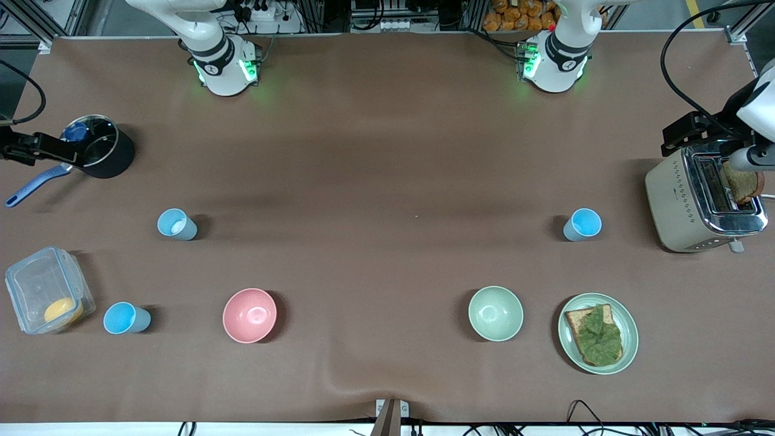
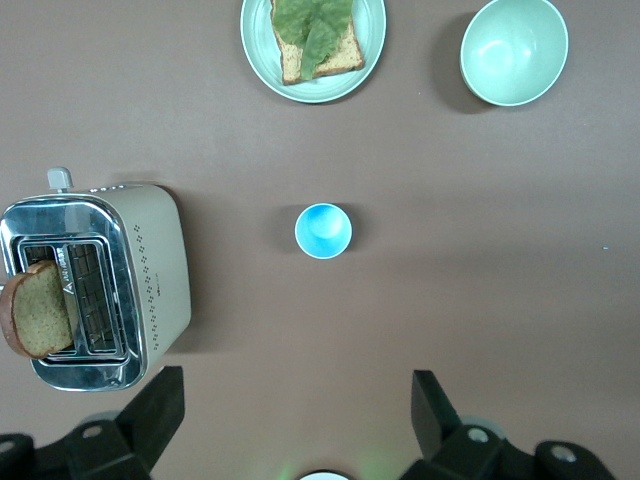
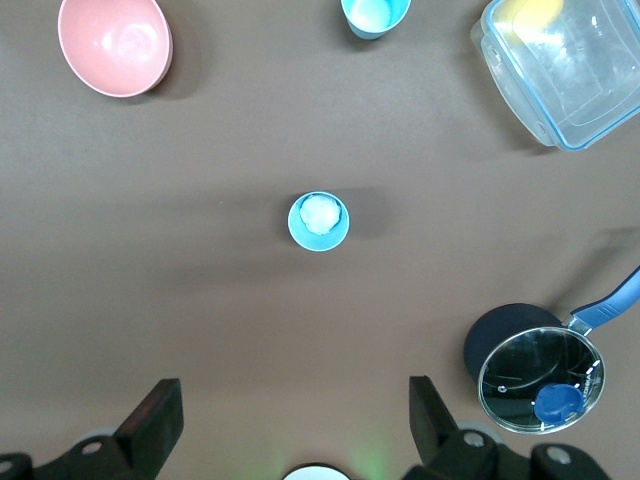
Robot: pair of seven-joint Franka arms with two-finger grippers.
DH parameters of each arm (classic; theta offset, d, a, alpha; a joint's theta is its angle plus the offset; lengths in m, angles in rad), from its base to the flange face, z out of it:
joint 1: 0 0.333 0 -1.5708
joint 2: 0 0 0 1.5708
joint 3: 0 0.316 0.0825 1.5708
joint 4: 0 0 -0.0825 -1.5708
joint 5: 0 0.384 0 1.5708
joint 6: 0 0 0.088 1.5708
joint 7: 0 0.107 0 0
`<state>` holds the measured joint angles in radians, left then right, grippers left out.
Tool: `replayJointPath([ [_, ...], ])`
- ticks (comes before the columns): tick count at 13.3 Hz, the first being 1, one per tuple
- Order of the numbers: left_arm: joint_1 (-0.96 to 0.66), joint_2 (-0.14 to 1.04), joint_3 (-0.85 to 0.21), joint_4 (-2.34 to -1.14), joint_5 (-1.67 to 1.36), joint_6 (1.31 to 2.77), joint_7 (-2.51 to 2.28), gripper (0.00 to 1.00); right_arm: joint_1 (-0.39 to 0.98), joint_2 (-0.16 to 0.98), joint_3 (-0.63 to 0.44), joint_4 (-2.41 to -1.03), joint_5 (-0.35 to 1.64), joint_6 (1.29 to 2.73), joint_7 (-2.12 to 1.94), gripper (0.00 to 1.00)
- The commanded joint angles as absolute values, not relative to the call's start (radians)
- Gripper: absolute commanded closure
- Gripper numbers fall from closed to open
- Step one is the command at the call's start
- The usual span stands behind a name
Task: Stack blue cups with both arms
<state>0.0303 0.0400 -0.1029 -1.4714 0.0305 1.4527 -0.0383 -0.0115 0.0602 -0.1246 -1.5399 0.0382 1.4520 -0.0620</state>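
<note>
Three blue cups stand upright and apart on the brown table. A sky blue cup (image 1: 582,224) (image 2: 323,230) is beside the toaster at the left arm's end. A paler cup (image 1: 177,224) (image 3: 319,220) stands at the right arm's end, and another blue cup (image 1: 125,318) (image 3: 375,12) is nearer the front camera, next to the clear container. My left gripper (image 2: 295,385) hangs open high over bare table by the sky blue cup. My right gripper (image 3: 292,392) hangs open high over bare table by the paler cup. Both hold nothing, and both hands show in the front view.
A pink bowl (image 1: 249,315), a pale green bowl (image 1: 495,313) and a plate with toast and lettuce (image 1: 598,333) line the front. A toaster (image 1: 702,200) holds bread. A lidded black pot (image 1: 97,148) and a clear container (image 1: 48,290) sit at the right arm's end.
</note>
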Motion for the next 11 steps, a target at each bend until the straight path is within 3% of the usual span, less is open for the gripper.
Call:
replayJointPath([
  [1, 0.034, 0.025, -0.101, -1.468, 0.032, 1.428, -0.025, 0.00, -0.035, 0.061, -0.109, -1.536, 0.054, 1.445, -0.063, 0.00],
  [11, 0.028, 0.038, -0.110, -1.492, 0.071, 1.434, -0.043, 0.00, -0.034, 0.061, -0.109, -1.537, 0.054, 1.443, -0.063, 0.00],
])
